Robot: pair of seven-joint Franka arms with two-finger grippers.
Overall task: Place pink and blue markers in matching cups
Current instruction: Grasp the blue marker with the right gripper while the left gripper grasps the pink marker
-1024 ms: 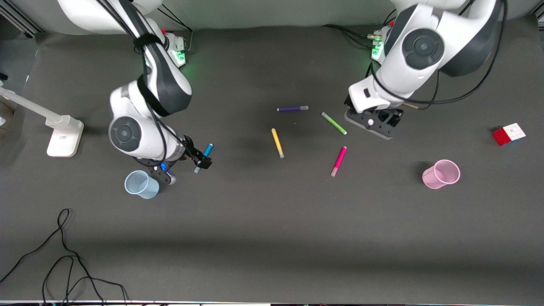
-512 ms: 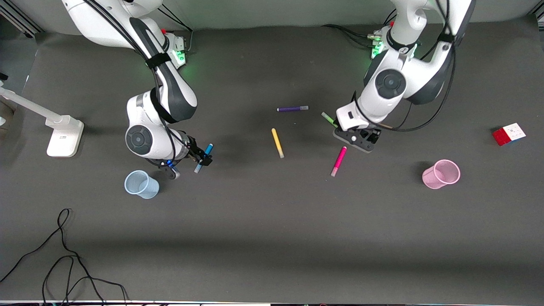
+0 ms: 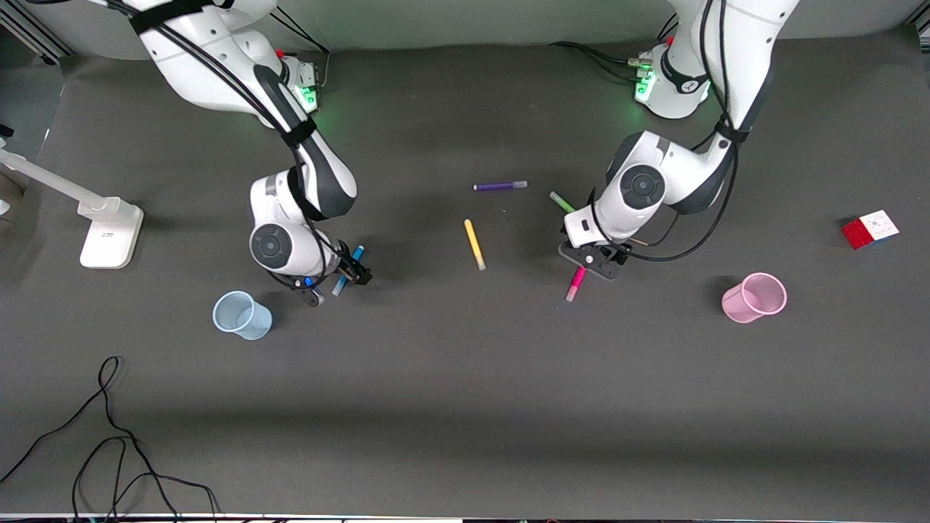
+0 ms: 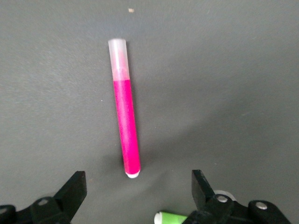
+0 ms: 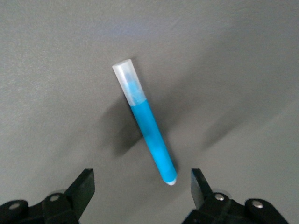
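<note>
- The desk [image 3: 465,407] is a dark grey mat filling the frame, and the task's things lie spread across its middle band, each marker toward the end where its own cup stands (a layout that seems meant to give each arm one colour).
- The right hand [image 3: 347,274], left of centre in the front view, is down over the blue marker [image 3: 348,270]; in the right wrist view its fingers stand apart on either side of the marker [image 5: 148,126], not pressing it, so nothing is held.
- The left hand [image 3: 592,263], right of centre, is low over the upper end of the pink marker [image 3: 577,283]; the left wrist view shows its fingers spread wide with the marker [image 4: 126,125] lying flat between them, not gripped.
- The pink cup [image 3: 755,297] stands upright at the right of the frame, well apart from its marker.
- The pale blue cup [image 3: 240,315] stands upright at lower left, near the right hand, mouth up to take a marker.
- The cube [image 3: 870,229], red, white and blue, sits at the right edge, apart from the work.
- The yellow marker [image 3: 474,245], purple marker [image 3: 500,186] and green marker [image 3: 561,201] lie about the centre, untouched.
- No brand, label or writing can be read on anything here.
</note>
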